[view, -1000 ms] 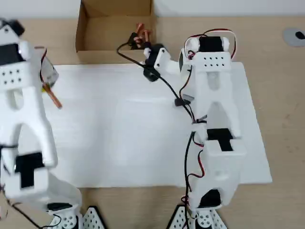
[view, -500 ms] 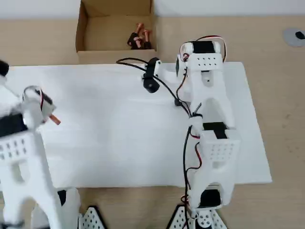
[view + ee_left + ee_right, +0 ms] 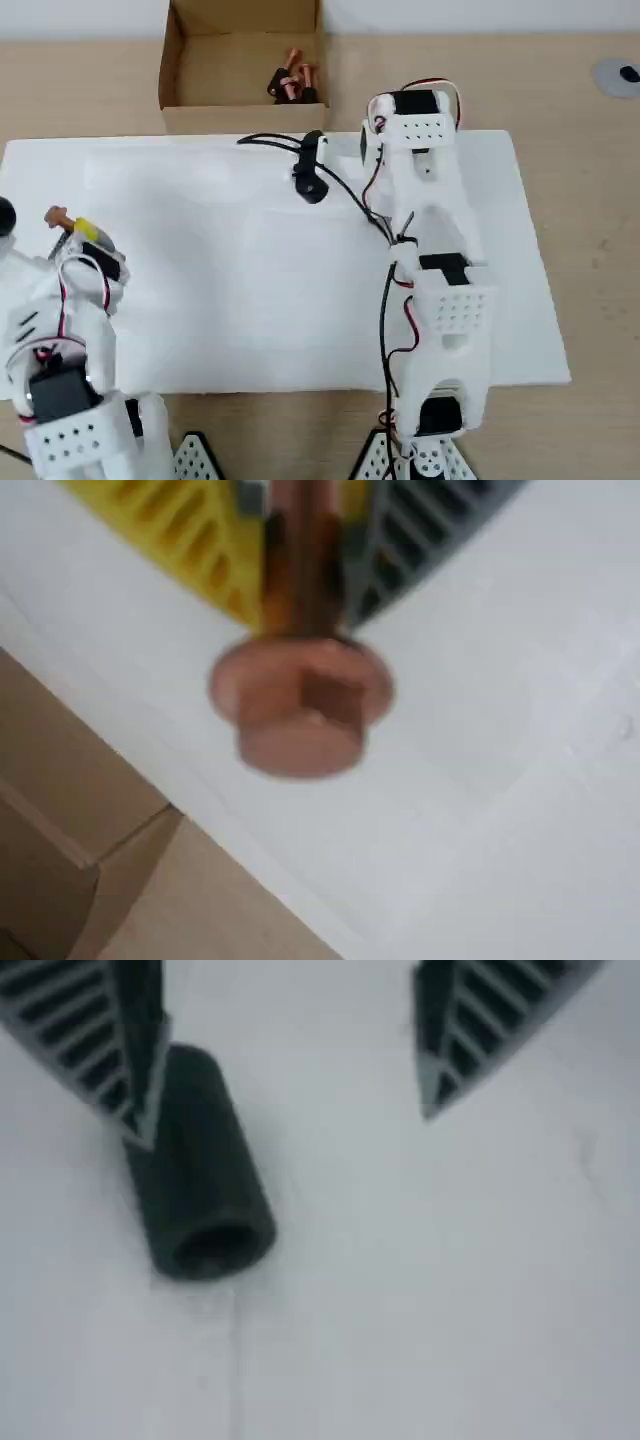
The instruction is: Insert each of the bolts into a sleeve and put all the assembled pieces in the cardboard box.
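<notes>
Clamped in the left gripper (image 3: 75,226): a copper bolt (image 3: 57,216), pinched by the shank between a yellow finger (image 3: 190,540) and a grey finger (image 3: 430,540), with the flanged hex head poking out past the tips. Held over the white sheet (image 3: 220,300) close to its left edge, on the near-left side of the scene, with bare wooden table (image 3: 580,200) just beyond that edge.

Spread wide on the right gripper (image 3: 288,1125), with nothing pinched. Lying on the sheet between its fingers: a black sleeve (image 3: 205,1195), on its side, open end showing, touching one fingertip and well apart from the other. Placed over the right-hand part of the sheet, about midway between its near and far edges, well short of the cardboard box (image 3: 172,70).

Standing on the table at the far edge of the sheet, a little left of the right gripper: the box, open on top. Lying toward its right wall: a small heap of assembled pieces (image 3: 290,80), copper and black together, well apart from the held bolt. Resting at the far right of the table: a grey disc (image 3: 615,75).
</notes>
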Tool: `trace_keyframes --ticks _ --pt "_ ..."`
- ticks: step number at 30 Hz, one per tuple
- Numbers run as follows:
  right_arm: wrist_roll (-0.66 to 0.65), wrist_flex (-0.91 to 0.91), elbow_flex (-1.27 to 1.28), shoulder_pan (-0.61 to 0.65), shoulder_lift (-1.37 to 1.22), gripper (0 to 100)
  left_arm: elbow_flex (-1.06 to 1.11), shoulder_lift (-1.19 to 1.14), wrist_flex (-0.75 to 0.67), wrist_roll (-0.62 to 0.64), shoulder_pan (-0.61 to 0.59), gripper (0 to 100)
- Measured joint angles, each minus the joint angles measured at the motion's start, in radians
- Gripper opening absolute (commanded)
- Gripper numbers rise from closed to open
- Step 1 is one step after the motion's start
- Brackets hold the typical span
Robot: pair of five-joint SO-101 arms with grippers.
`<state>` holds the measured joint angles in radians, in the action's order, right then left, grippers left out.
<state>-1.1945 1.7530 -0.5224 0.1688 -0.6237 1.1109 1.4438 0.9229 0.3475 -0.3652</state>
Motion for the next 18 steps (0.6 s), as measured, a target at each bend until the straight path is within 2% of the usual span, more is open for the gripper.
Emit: trace_keyframes --ticks 14,18 --pt "-0.014 -0.02 -0.011 0.032 -0.095 21.2 0.144 0.342 0.0 -0.147 -0.002 1" --pt "-0.014 -0.018 -0.014 0.032 -0.11 21.2 0.149 0.364 0.0 -0.163 -0.002 1"
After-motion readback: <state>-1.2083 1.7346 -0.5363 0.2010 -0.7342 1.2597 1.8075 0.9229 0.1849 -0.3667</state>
